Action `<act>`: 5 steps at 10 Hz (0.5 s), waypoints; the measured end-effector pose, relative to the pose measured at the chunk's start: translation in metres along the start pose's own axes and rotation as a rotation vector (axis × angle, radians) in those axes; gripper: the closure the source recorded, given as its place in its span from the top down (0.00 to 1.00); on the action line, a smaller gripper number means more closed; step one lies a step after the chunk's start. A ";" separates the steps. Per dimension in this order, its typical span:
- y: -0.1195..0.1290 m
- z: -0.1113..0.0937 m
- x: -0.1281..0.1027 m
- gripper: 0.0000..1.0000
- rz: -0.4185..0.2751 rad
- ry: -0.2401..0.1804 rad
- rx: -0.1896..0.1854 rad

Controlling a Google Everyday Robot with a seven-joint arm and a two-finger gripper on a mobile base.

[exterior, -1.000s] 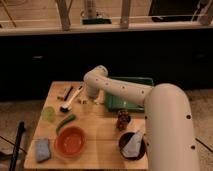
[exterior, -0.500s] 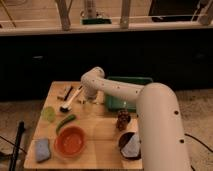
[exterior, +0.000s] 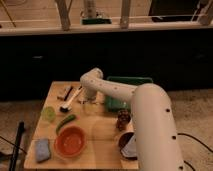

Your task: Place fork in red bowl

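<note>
The red bowl [exterior: 70, 141] sits empty at the front left of the wooden table [exterior: 102, 135]. My white arm reaches from the lower right across the table, and my gripper [exterior: 90, 97] points down at the table's back middle, well behind the bowl. The fork [exterior: 84, 101] shows only as a thin silvery sliver on the table right at the gripper's tip. I cannot tell whether the gripper touches it.
A white-handled utensil with a black head [exterior: 70, 99] and a beige block [exterior: 64, 92] lie left of the gripper. A green pod [exterior: 65, 123], a yellow-green cup [exterior: 48, 114] and a blue sponge [exterior: 42, 149] surround the bowl. A green tray [exterior: 125, 90], a brown object [exterior: 123, 119] and a black bowl [exterior: 126, 142] are to the right.
The arm has shifted left and dropped a little, bringing the gripper lower over the table's back middle. The objects on the table have not moved.
</note>
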State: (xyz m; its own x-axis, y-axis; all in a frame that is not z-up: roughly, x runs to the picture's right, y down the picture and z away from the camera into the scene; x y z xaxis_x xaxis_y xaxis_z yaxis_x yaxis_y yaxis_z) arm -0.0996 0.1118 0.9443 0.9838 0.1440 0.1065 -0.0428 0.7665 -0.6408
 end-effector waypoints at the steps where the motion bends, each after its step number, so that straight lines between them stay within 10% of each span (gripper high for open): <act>1: 0.001 0.002 0.000 0.49 0.004 -0.002 -0.009; 5: 0.000 -0.003 0.000 0.09 0.000 0.001 -0.007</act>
State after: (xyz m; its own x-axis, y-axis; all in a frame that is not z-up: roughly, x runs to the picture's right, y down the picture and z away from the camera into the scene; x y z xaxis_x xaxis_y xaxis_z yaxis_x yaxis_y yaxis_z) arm -0.0992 0.1099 0.9417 0.9839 0.1434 0.1063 -0.0413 0.7623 -0.6459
